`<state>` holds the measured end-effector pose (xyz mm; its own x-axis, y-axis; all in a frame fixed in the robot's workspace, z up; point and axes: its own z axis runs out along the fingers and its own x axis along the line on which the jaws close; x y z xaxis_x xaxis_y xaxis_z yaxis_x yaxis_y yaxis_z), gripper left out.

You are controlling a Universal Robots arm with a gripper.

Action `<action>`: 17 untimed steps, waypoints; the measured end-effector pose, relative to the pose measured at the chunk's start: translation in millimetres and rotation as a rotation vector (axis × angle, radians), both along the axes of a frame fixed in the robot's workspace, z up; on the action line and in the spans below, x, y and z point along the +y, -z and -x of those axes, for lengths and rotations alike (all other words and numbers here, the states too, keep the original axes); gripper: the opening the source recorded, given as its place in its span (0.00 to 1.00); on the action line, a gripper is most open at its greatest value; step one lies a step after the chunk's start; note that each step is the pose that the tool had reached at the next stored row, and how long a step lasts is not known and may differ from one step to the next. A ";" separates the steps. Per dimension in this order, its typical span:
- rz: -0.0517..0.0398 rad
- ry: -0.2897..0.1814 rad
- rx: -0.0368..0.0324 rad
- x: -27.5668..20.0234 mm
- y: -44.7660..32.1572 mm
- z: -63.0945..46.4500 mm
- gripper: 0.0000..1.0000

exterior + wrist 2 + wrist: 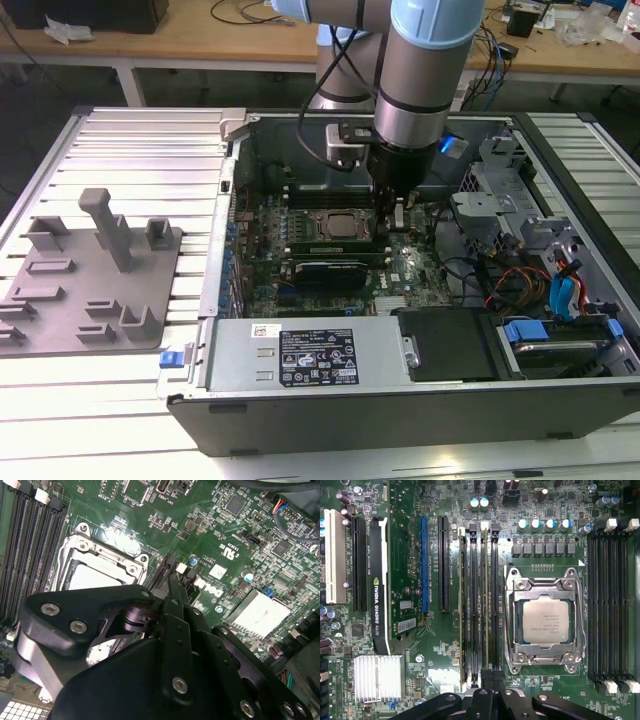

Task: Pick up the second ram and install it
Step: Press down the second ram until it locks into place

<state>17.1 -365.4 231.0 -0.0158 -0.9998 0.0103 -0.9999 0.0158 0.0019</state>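
Gripper [487, 680] fingers, closed narrow with nothing visibly held, press at the end of the second ram [484, 600] seated upright in its motherboard [410, 510] slot beside the processor socket [544, 622]

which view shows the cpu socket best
The first wrist view: the CPU socket sits square-on and unobstructed, its whole metal frame visible. In the second wrist view the socket is tilted and partly hidden behind the gripper. In the exterior view it is small beside the arm.
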 end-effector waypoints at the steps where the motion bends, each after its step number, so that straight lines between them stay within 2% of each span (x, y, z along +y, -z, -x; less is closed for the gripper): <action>1: -0.0001 0.000 0.0001 0.0 0.1 0.0 0.08; 7: -0.0004 0.000 -0.0002 0.0 2.1 0.0 0.08; 8: -0.0031 0.000 -0.0008 0.4 -1.4 0.0 0.08; 9: -0.0006 0.000 -0.0003 0.1 -13.3 0.0 0.08; 10: -0.0007 0.000 -0.0003 0.0 -21.5 0.0 0.08; 12: -0.0007 0.000 -0.0003 0.0 -22.5 0.0 0.08; 14: -0.0004 0.000 -0.0004 0.0 -22.1 5.7 0.08; 17: -0.0006 0.000 -0.0013 0.1 -21.8 25.9 0.08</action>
<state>-8.8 -365.4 252.8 -0.0159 -0.9998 0.0097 -0.9999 0.0159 0.0006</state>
